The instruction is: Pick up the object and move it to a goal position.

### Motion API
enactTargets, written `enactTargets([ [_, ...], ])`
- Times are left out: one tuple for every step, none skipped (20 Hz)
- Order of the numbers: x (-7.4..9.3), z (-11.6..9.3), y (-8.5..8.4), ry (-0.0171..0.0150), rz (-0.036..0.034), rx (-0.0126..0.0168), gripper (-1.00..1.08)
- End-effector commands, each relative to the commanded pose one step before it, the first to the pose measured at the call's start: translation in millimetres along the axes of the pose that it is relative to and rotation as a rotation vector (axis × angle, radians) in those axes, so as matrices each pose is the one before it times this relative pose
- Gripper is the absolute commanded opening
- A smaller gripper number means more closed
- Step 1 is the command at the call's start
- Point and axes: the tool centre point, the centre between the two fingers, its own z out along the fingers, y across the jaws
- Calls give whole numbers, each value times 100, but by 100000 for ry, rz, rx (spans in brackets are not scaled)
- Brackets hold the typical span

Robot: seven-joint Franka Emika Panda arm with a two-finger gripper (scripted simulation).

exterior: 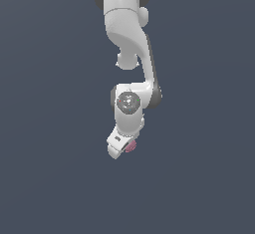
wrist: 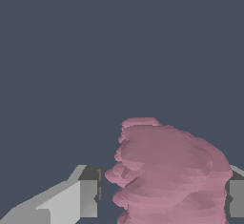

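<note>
- The clump (wrist: 169, 173), pink and knobbly, sits between the two fingers (wrist: 88, 198). It lies close against one finger, while a narrow gap shows beside the other.
- The jaws (exterior: 121, 148) are spread around the clump; no firm grip shows yet.
- The exterior view shows the clump (exterior: 131, 147) peeking out beside the tilted hand.
- Step in hand appears to be the grasp; next calls for closing, then lifting toward the goal, which is not visible.

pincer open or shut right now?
Open: in the wrist view the knobbly pink-mauve clump sits between the fingers, a gap showing beside one.
</note>
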Motion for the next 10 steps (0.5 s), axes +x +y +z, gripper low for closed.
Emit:
enactTargets([
  [-130,-425,136,48,28,-81,-100],
  [-103,-293,78,0,0,0,-100],
  [-126,-362,96,0,0,0,-100],
  [-150,-432,115,0,0,0,-100],
  [-175,-504,134,0,0,0,-100],
  [-201,-579,155,0,0,0,-100],
  [-226,-655,175,0,0,0,-100],
  [-214,-709,169,-25,-63,14,-100],
  [-272,-794,212,0,0,0,-100],
  [-292,-857,230,0,0,0,-100],
])
